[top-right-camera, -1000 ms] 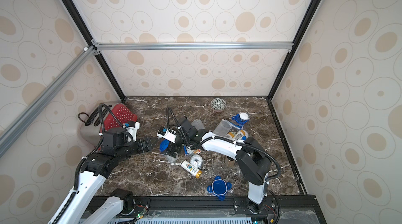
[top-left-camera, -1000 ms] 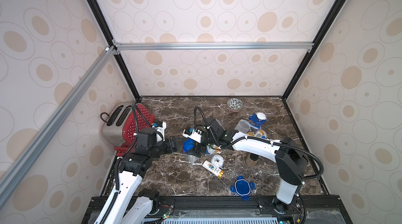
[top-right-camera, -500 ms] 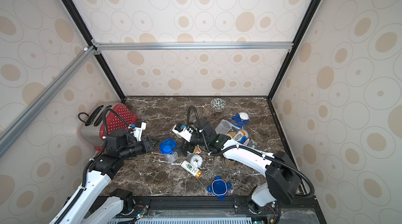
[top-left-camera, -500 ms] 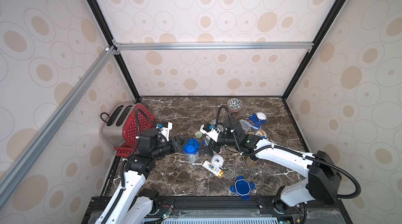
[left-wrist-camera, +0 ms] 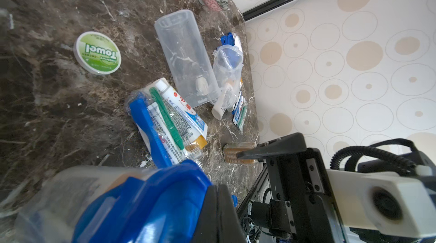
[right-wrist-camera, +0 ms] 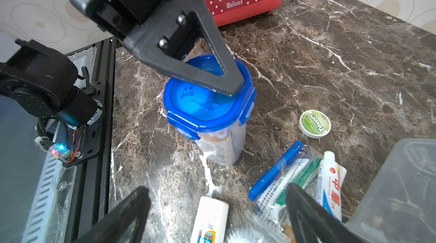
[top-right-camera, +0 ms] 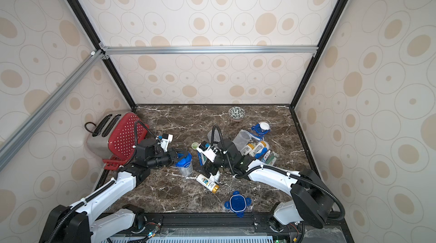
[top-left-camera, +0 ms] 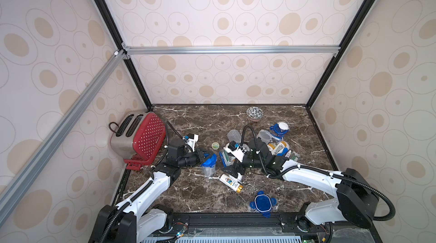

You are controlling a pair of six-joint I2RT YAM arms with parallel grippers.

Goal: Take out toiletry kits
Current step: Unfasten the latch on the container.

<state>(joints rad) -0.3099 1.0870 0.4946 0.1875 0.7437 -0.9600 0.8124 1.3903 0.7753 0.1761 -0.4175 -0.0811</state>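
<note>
Marble worktop (top-left-camera: pixel 188 121). Left gripper (top-left-camera: pixel 204 155) pinched shut on blue lid (right-wrist-camera: pixel 203 102); right gripper (right-wrist-camera: pixel 217 192) wide, empty. Toothbrush pack (right-wrist-camera: pixel 292 178) likely light, crinkly, slippery: grip mid-length.

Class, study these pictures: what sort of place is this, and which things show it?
Probably a robot test cell dressed as a home counter: patterned panels on an aluminium frame, two white robot arms at the front of a marble-look tabletop, plus a red polka-dot toaster and scattered toiletries.
</note>
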